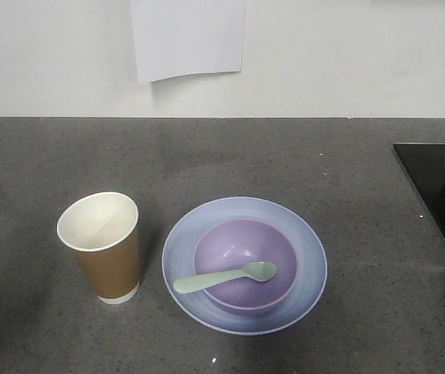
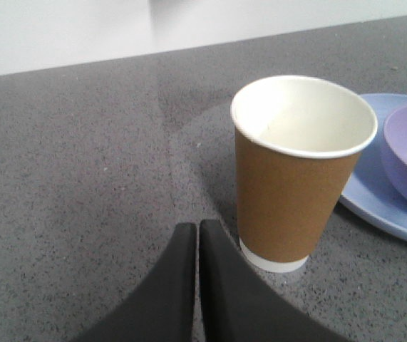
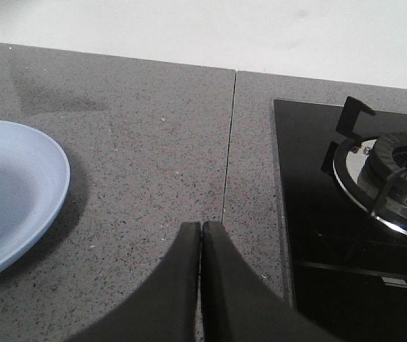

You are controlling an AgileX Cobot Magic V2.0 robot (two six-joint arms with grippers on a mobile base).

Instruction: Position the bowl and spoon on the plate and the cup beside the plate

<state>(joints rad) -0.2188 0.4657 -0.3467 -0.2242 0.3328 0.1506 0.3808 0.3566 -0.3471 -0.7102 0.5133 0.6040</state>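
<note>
1. Plate (image 1: 309,257): a round pale blue plate lying flat on the grey speckled desk (image 1: 230,160); it serves as the landmark for the items below.
2. Bowl (image 1: 234,249): a lavender bowl standing upright inside the plate, slightly toward the plate's near edge, its rim well within the plate's rim.
3. Spoon (image 1: 224,276): a mint-green spoon resting across the bowl, scoop inside the bowl toward the plate's centre-right, handle crossing the bowl's rim and ending over the plate's left part.
4. Cup (image 1: 102,245): a brown paper cup with white interior, upright on the desk just beside the plate's left edge, apart from it; no contents are visible.
5. Left gripper (image 2: 197,231): its dark fingers pressed together with nothing between them, low over the desk, near the cup's base on the side away from the plate, not touching the cup.
6. Right gripper (image 3: 201,229): fingers likewise closed and empty, over bare desk to the right of the plate, clear of its rim.
7. Gas hob (image 3: 353,214): a black glass cooktop with a burner, set into the desk well to the right of the plate.
8. Paper sheet (image 1: 188,35): fixed on the white wall behind the plate.
</note>
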